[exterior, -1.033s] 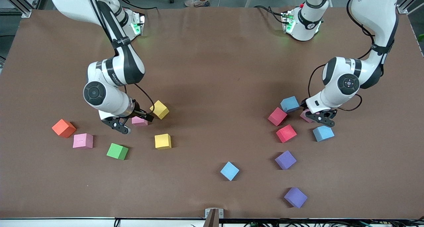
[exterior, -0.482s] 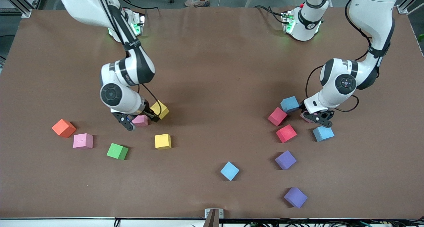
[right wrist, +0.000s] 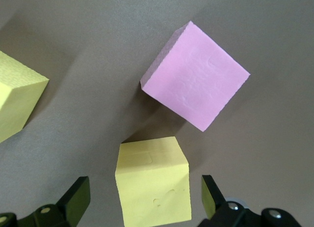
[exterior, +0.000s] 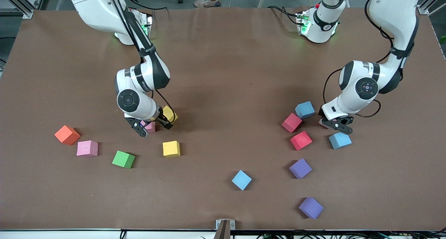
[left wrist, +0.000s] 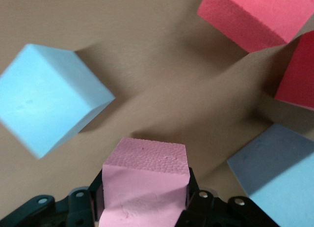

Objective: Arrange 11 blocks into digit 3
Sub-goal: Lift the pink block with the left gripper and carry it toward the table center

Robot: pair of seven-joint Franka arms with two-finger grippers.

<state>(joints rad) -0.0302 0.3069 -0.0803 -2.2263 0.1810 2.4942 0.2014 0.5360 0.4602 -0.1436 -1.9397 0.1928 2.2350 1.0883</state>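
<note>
Left gripper [exterior: 335,124] is down at the table toward the left arm's end, its jaws pinching a pink block [left wrist: 145,180]. The left wrist view shows that block seated squarely between the fingers [left wrist: 195,197], faces flat against the pads. It sits amid a cluster: a blue block [exterior: 305,109], two red blocks [exterior: 292,122] [exterior: 301,140] and a second blue block [exterior: 340,140] lie just beside it, none touching it as far as can be seen.

Right gripper [exterior: 153,124] is low over its own cluster toward the right arm's end, jaws spread wide. In the right wrist view a yellow block [right wrist: 153,185] lies directly between the fingers [right wrist: 77,198], with clearance on both sides and its faces slightly skewed to the jaw line. A second pink block [right wrist: 196,88] lies just beside the yellow one, corner nearly touching.

No part of the digit 3 is assembled; the blocks are scattered in two groups with the table's middle [exterior: 226,92] between them.

Judgement: the deciding relation is the yellow block's centring between the spread jaws. Closing should square the block up.
</note>
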